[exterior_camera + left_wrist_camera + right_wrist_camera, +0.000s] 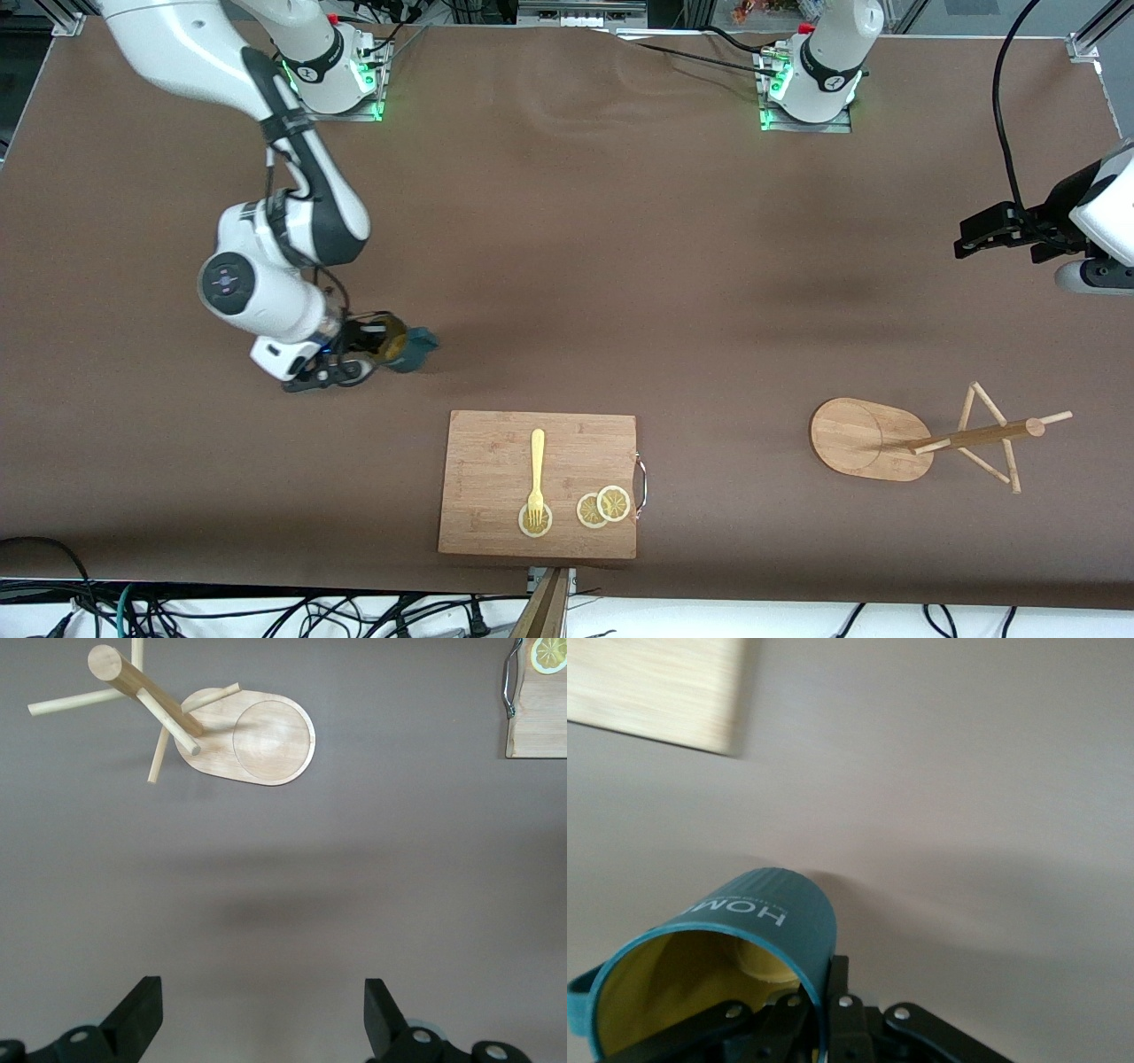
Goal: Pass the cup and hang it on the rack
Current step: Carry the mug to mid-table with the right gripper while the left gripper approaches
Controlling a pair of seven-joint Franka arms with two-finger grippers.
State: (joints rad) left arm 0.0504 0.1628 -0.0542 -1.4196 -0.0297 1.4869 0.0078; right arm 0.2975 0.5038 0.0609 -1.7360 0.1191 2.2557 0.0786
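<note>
Handover is the step judged to be in hand, with the cup (400,344) clamped by the right end effector (359,347) at its rim: in the right wrist view one finger is seen inside the yellowish interior and the other against the ribbed teal wall, and the cup (731,952) is tilted well over. The cup is held low over the bench (567,266), toward the right arm's end from the cutting board (539,483) and farther from the front camera than it. For the pass to go well, the cup should be carried toward the middle of the bench above the board's level, with the handle kept free and turned toward the receiving arm, so that a peg of the rack (930,439) can later be threaded through it. The rim grip is judged thin, so a slow, level transfer is advised.

The left end effector (988,232) waits spread and empty over the bench edge at the left arm's end, above and away from the rack (213,726); its fingers (142,1010) are seen apart in the left wrist view.

The cup is clear of the bench. The handle is only partly visible at the frame edge in the right wrist view. The rack's pole appears foreshortened from above, so peg angles are hard to judge.
</note>
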